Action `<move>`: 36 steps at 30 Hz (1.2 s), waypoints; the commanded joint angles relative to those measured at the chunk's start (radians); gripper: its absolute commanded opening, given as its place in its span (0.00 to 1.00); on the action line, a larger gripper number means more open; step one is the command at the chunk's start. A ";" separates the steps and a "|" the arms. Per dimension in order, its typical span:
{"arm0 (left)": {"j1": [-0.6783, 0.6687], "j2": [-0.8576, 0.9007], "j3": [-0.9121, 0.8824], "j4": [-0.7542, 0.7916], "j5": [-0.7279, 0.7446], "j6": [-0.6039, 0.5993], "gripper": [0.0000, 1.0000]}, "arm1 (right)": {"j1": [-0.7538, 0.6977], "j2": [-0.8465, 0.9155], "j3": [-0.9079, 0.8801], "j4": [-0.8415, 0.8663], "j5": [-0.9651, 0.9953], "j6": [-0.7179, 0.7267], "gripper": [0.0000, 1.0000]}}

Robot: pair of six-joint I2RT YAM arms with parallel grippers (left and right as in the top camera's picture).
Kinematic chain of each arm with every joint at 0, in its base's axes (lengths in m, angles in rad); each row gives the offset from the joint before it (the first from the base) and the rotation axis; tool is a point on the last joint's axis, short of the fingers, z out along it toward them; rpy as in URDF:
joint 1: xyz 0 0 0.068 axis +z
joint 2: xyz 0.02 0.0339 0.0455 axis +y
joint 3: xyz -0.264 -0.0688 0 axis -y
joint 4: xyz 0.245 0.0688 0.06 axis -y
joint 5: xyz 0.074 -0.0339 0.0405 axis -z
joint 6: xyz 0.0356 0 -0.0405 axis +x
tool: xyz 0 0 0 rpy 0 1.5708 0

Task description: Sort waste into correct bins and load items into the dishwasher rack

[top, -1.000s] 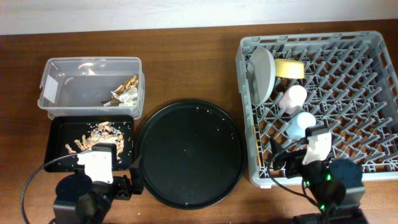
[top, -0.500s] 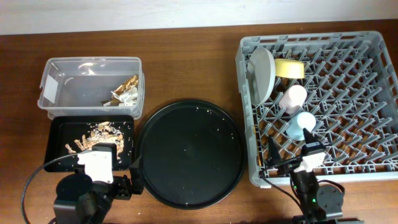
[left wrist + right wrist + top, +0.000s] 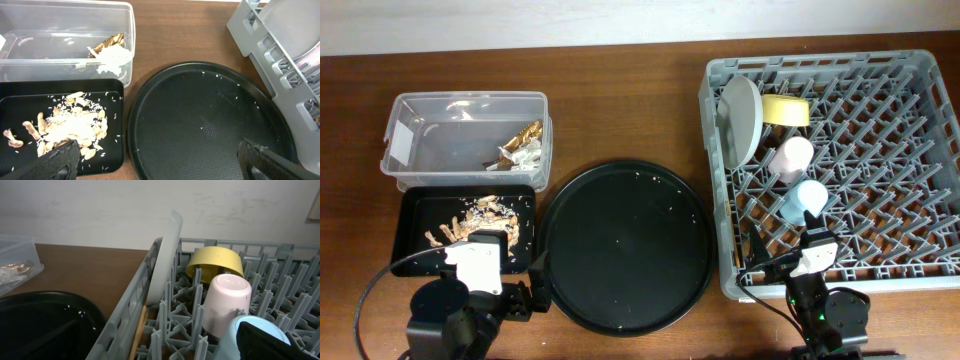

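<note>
The grey dishwasher rack [image 3: 920, 270] holds the upright plate [image 3: 740, 118], yellow bowl [image 3: 786, 110], pink cup [image 3: 790, 157], blue cup [image 3: 805, 200] and chopsticks [image 3: 738, 250] along its left wall. The clear tub [image 3: 420, 140] holds the gold wrapper [image 3: 527, 135] and a white napkin [image 3: 520, 155]. The black tray [image 3: 415, 215] holds food scraps [image 3: 480, 220]. My left gripper [image 3: 160, 165] is open and empty over the seam between the black tray and the round tray. My right gripper [image 3: 785, 248] is open and empty at the rack's front left, next to the blue cup [image 3: 232, 335].
The large round black tray [image 3: 620, 250] lies in the middle with a few crumbs on it. The rack's front wall is right below my right arm. Bare wooden table shows behind the round tray.
My right arm has pulled back and down towards the table's front edge, its gripper staying at the rack's front left. The left arm has not moved.
</note>
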 commanded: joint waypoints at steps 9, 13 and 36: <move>-0.002 -0.005 -0.006 0.002 -0.007 0.012 0.99 | 0.005 -0.003 -0.005 -0.006 0.012 -0.002 0.99; -0.002 -0.009 -0.010 0.000 -0.008 0.012 0.99 | 0.005 -0.003 -0.005 -0.006 0.012 -0.002 0.99; 0.076 -0.443 -0.800 0.953 -0.059 0.027 0.99 | 0.005 -0.003 -0.005 -0.007 0.012 -0.002 0.99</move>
